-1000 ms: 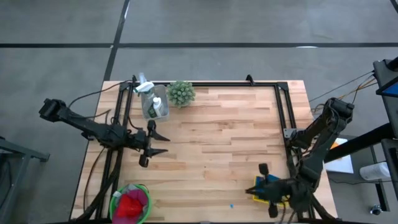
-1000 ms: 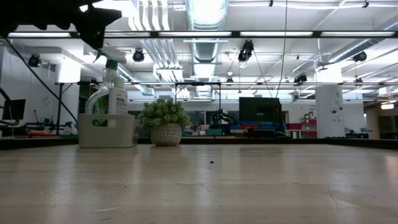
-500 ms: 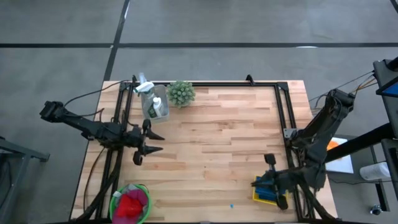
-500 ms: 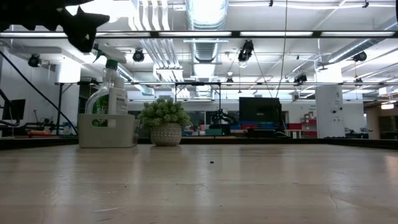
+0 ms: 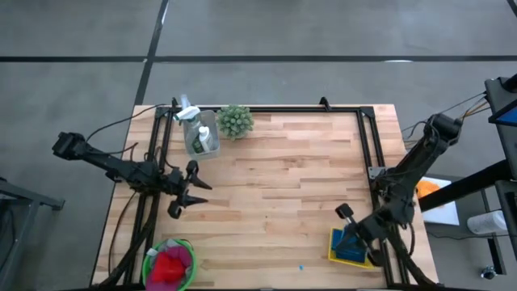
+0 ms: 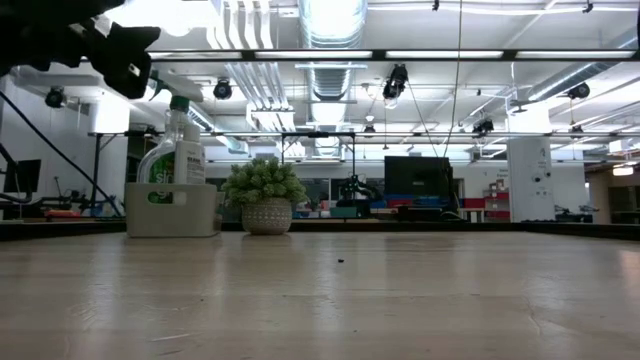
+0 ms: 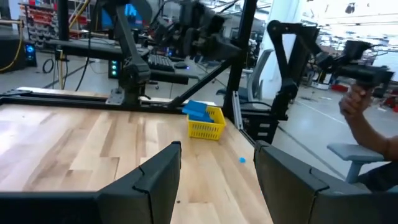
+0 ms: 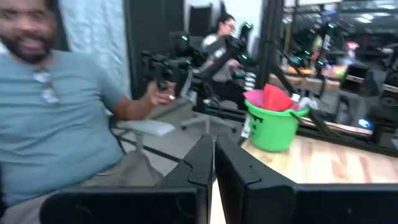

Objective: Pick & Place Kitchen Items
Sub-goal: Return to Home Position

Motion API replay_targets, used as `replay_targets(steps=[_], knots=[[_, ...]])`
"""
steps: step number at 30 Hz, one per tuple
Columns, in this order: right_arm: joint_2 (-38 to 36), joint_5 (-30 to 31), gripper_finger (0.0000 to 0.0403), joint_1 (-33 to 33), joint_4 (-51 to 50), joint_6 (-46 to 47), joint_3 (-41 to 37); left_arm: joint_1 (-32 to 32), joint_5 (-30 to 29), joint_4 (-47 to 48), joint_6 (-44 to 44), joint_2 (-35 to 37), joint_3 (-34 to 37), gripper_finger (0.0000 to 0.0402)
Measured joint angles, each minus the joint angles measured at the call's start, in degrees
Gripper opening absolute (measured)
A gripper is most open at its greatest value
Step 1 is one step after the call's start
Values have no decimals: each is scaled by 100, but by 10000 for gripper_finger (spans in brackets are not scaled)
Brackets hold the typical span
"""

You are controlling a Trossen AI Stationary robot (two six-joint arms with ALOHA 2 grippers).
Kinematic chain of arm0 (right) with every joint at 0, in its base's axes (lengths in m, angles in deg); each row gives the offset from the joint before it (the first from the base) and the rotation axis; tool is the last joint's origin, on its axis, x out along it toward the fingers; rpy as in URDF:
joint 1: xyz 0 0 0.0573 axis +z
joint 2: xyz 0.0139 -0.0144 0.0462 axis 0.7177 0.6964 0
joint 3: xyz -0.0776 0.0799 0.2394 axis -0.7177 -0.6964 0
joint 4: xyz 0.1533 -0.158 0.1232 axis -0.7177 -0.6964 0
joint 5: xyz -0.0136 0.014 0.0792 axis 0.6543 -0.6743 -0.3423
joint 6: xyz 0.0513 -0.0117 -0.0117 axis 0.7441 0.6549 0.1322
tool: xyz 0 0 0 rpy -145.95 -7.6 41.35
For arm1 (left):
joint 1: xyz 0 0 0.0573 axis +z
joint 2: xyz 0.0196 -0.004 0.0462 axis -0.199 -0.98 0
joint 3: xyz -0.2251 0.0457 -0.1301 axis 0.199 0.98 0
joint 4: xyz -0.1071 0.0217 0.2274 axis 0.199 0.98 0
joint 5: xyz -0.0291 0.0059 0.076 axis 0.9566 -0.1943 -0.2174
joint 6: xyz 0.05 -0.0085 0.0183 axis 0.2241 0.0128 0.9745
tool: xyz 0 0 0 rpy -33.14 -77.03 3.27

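Blue sponges (image 7: 198, 110) lie piled in the yellow bin (image 7: 207, 130) at the near right corner of the bench (image 5: 283, 178). Red and pink cloths (image 8: 273, 96) fill the green bucket (image 8: 272, 129) at the near left corner. Bottles (image 5: 202, 137) stand in a pale tub (image 6: 172, 208) at the far left, just beside the small plant (image 5: 235, 120).

The rest of the wood carries no loose item that I can make out, only a tiny blue speck (image 5: 300, 265) near the front edge. So the sorting looks finished, and all that seems left is for both arms to pull back and park.

The right pincer (image 8: 214, 155) hangs well above the yellow bin, clenched with nothing between its fingers. The left pincer (image 7: 217, 152) hangs over the left side of the bench, between tub and bucket, released and holding nothing.
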Motion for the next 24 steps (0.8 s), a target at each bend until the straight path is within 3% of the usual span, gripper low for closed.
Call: replay_targets(steps=[4,14,24], knots=[[-508,-377,17,-41,649,-30,-841,4,-21,205,127,206,41,207],[-2103,-333,17,-109,1166,-312,-2334,106,-284,993,145,752,46,207],[-3581,-308,17,-278,404,-1024,-2527,366,-151,1128,146,948,135,206]])
